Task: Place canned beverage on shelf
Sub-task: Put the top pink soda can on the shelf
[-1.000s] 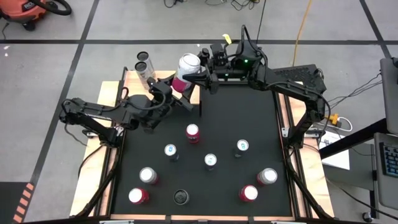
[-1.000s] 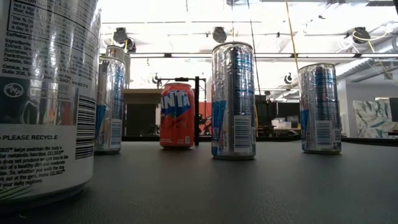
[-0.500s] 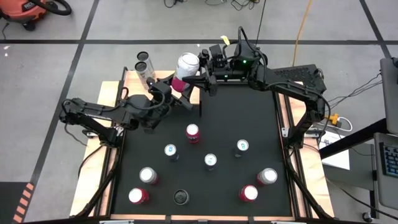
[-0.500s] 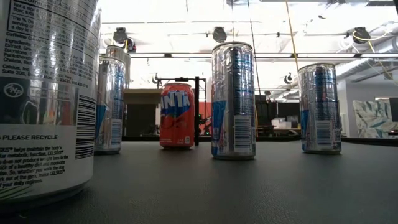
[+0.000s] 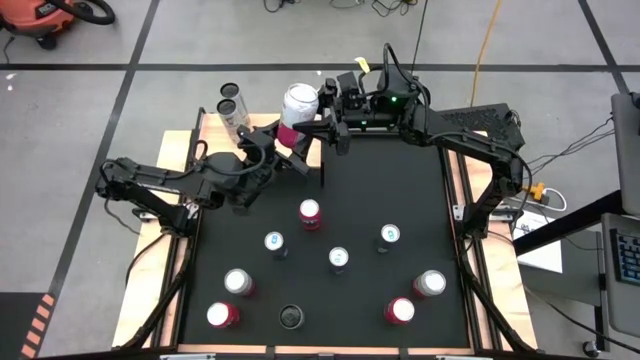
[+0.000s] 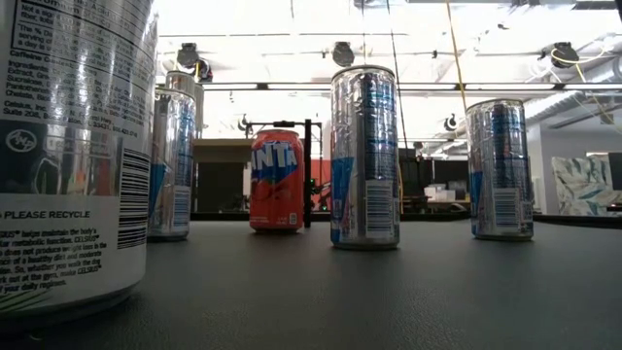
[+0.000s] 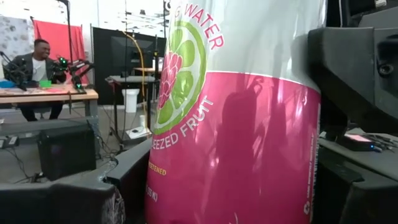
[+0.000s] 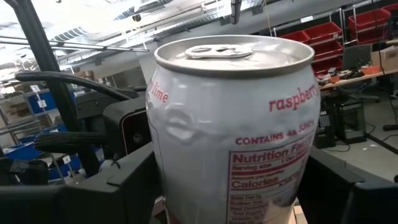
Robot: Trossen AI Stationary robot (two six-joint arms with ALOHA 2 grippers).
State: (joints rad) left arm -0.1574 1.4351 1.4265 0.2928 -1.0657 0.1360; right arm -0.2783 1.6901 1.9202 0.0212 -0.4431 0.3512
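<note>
Covering most of the high view's centre, the black tabletop (image 5: pixel 400 260) carries nine loose cans spread over its lower half. At its upper left edge lies the shelf (image 5: pixel 265 125), a pale wood board mostly hidden under the two arms; two tall slim cans (image 5: pixel 232 108) stand on its left end, side by side.

Both arms meet above the shelf, upper centre of the frame. The left arm reaches in from the left, and the left gripper (image 5: pixel 285 152) has its jaws around the lower, magenta part of the white-and-magenta can (image 5: pixel 298 112); the left wrist view fills with that can (image 7: pixel 242 124), dark fingers (image 7: pixel 354 81) pressed at its sides. The right arm comes from the right, and the right gripper (image 5: pixel 322 122) has its jaws on either side of the can's upper, white part; in the right wrist view the dented can (image 8: pixel 239 124) sits between the fingers (image 8: pixel 124 180), but whether they press on it I cannot tell. The can stands tilted over the shelf, just right of the two slim cans.

A thin black post (image 5: pixel 323 165) stands just below the grippers. Nearest to it on the tabletop is a red-topped can (image 5: pixel 310 212); further down lie three slim silver cans (image 5: pixel 339 259), then silver and red ones along the bottom, and a dark-topped can (image 5: pixel 291 317).

A person (image 7: pixel 34 68) sits at a desk far behind, in the left wrist view's upper left.
</note>
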